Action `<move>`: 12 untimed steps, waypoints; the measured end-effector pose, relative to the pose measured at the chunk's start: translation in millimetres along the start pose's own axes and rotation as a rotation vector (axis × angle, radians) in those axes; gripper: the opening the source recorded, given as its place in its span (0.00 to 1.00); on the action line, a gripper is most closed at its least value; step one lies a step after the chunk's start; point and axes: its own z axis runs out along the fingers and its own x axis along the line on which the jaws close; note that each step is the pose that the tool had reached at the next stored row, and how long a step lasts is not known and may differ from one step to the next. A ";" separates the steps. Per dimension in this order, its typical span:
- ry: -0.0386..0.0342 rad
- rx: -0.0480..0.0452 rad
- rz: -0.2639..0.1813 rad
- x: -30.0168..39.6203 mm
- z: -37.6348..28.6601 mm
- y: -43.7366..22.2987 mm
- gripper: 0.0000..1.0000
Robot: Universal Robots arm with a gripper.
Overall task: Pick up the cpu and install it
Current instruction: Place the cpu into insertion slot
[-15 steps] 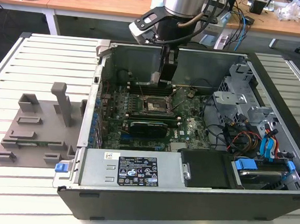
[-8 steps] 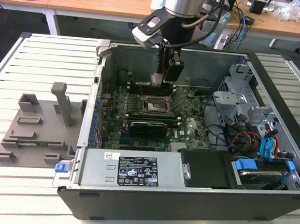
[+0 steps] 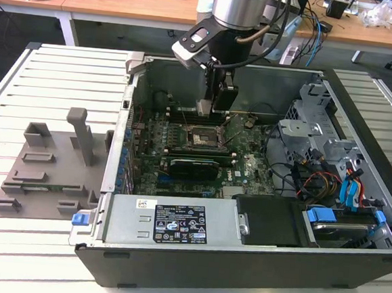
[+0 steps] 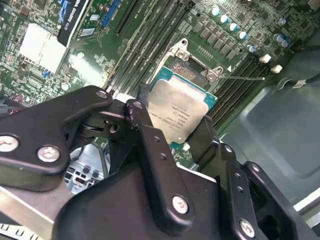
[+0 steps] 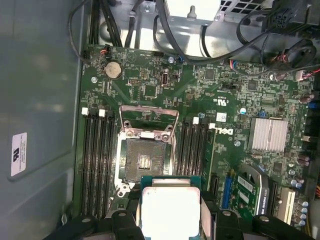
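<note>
Gripper (image 3: 211, 107) clamped on cpu (image 4: 178, 112) edges. Cpu held flat above open, empty socket (image 5: 144, 161) on motherboard (image 5: 235, 100) in case (image 3: 255, 256).

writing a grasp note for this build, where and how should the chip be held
Pinch its two opposite thin edges, coming down from the metal-top side. The chip is a thin flat square, so the edges are the only purchase, and the underside stays free for the socket. The hand holds it so.

Silver metal cpu (image 4: 181, 112); matt black gripper (image 4: 174, 120); glossy green motherboard (image 5: 200, 85); grey metal case (image 5: 40, 75)
</note>
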 end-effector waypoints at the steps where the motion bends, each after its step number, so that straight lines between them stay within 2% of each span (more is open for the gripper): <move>1: -0.0001 0.0001 0.000 0.1 2.0 0.1 0.55; 6: -0.0001 0.0001 0.000 0.4 10.0 0.6 0.55; 12: 0.0000 0.0000 0.000 0.6 15.8 1.0 0.55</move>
